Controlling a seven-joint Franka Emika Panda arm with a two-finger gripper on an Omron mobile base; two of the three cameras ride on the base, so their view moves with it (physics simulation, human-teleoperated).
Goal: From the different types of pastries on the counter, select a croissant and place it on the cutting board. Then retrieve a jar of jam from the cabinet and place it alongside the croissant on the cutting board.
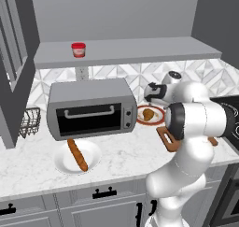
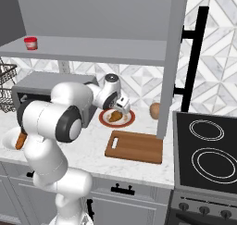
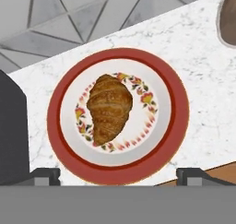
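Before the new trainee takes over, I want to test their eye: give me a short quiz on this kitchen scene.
1. True or false: the croissant already lies on the cutting board.
2. Where does the jam jar stand? A) on the shelf B) on the counter C) on the board
3. Fill in: the baguette lies on a white ____ in front of the toaster oven.

Key:
1. False: it lies on the red-rimmed plate, with the gripper open above it.
2. A
3. plate
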